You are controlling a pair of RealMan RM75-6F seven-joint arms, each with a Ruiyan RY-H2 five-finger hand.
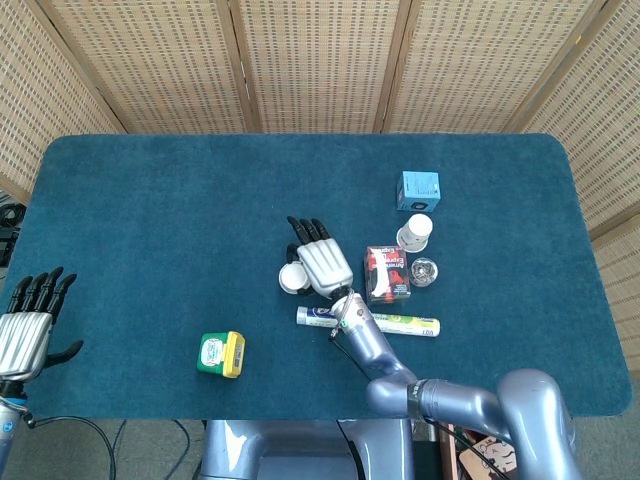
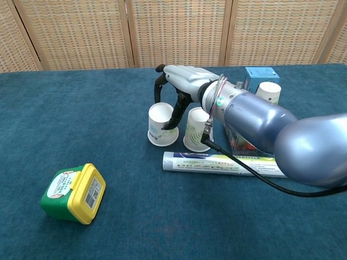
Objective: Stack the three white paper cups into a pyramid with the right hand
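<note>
Woven rattan screens back a table covered in dark teal carpet (image 1: 150, 220). Near its middle the right hand (image 2: 181, 89) grips an upturned white paper cup with leaf print (image 2: 162, 124), thumb on its near wall, fingers curled over the far side. A second matching cup (image 2: 198, 129) stands just beside it, and a third white cup (image 2: 269, 91) sits farther back by a blue box (image 2: 257, 76). The left hand (image 1: 28, 330) hovers at the table's edge, fingers spread and holding nothing.
</note>
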